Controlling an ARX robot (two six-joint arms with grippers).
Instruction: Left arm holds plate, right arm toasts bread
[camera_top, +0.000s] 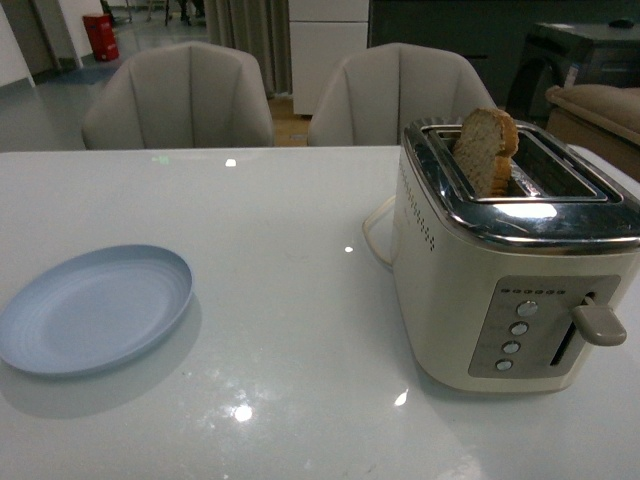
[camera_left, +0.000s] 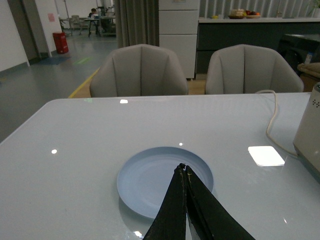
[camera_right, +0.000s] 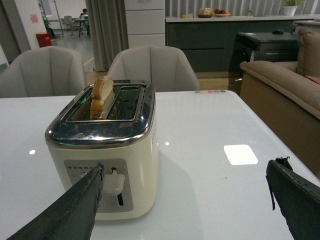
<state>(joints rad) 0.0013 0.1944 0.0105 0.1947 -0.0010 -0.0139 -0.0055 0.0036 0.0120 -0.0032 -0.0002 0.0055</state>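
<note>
One bread (camera_top: 487, 150) slice upright in toaster (camera_top: 510, 265); left gripper (camera_left: 183, 170) pressed together, right gripper (camera_right: 185, 185) spread.

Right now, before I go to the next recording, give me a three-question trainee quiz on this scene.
1. True or false: the bread lies flat on the plate.
2. Which slot of the toaster holds the bread: A) the one nearer the plate, B) the one farther from it?
3. Fill in: the left hand is ____, the right hand is ____.

Key: 1 false, it stands in the toaster, sticking up; the plate is bare. 2 A. 3 shut; open.
</note>
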